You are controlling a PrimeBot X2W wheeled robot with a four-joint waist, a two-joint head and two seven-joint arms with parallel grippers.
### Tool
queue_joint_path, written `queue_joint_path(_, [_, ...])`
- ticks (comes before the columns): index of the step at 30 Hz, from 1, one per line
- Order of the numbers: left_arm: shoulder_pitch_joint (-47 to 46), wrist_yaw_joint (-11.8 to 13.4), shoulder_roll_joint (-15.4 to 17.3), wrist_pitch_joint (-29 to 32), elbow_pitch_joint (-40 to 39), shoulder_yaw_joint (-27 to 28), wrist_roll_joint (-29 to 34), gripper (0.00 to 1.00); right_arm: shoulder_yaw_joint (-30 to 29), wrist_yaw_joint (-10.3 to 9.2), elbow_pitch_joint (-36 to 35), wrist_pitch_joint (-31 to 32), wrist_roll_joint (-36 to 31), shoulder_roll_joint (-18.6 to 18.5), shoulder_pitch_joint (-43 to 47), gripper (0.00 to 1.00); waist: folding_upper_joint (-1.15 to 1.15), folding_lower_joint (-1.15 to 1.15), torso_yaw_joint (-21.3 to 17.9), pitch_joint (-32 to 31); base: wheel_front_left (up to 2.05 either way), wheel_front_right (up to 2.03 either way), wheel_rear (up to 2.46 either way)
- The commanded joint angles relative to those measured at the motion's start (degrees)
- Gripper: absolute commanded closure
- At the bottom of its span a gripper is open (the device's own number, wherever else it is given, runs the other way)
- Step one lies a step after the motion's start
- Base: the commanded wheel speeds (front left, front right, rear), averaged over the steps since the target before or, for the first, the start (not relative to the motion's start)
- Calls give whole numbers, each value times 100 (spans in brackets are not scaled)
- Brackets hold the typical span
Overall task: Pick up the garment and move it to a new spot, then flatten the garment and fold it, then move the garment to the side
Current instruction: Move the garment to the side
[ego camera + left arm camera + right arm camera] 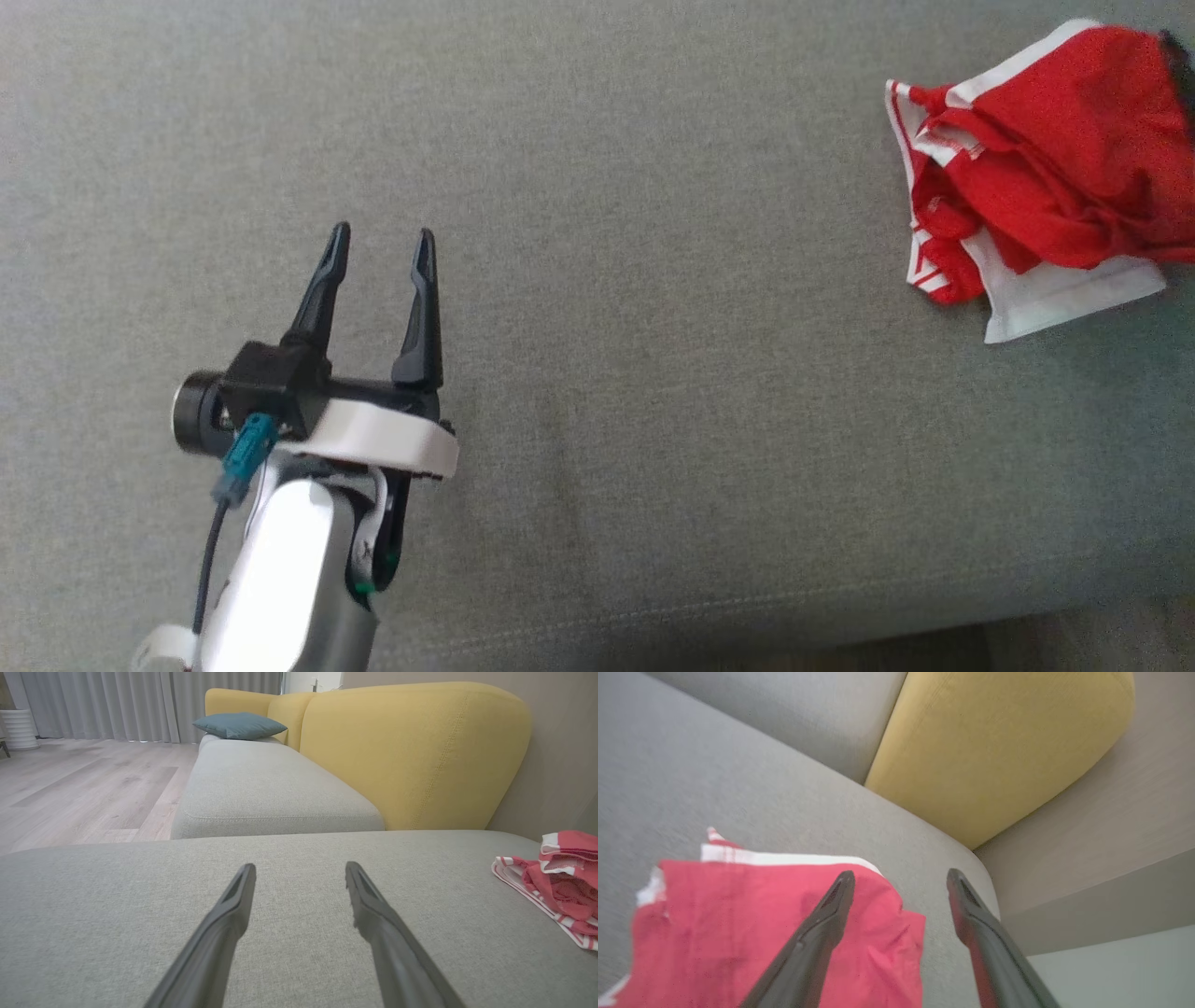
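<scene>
We see the red and white garment (1046,177) lying crumpled on the grey sofa seat (653,373), at the far right of the head view, well apart from our left end effector (383,231). That one hovers over bare cushion, its two fingers spread with nothing between them. Our right end effector (901,873) hangs above the garment's edge near the yellow backrest (999,751), fingers parted too, gripping nothing, the cloth lying loose beneath it
</scene>
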Motion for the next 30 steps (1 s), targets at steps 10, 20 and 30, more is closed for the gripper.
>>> queue_joint_path(10, [244, 147, 44, -31, -274, 290, -115, 0, -1522, 20, -976, -1251, 445, 1642, 1226, 0, 0, 0, 114, -766, 0, 0, 0])
queue_joint_path(20, [687, 264, 44, -31, -456, 355, -26, 0, -2355, 20, -2003, -2263, -629, 3441, 2958, 0, 0, 0, 246, -1304, 0, 0, 0])
queue_joint_path(30, [1048, 381, 44, -31, -446, 151, 58, 0, -2662, 20, -2201, -2766, -928, 3860, 4002, 0, 0, 0, 394, -1495, 0, 0, 0])
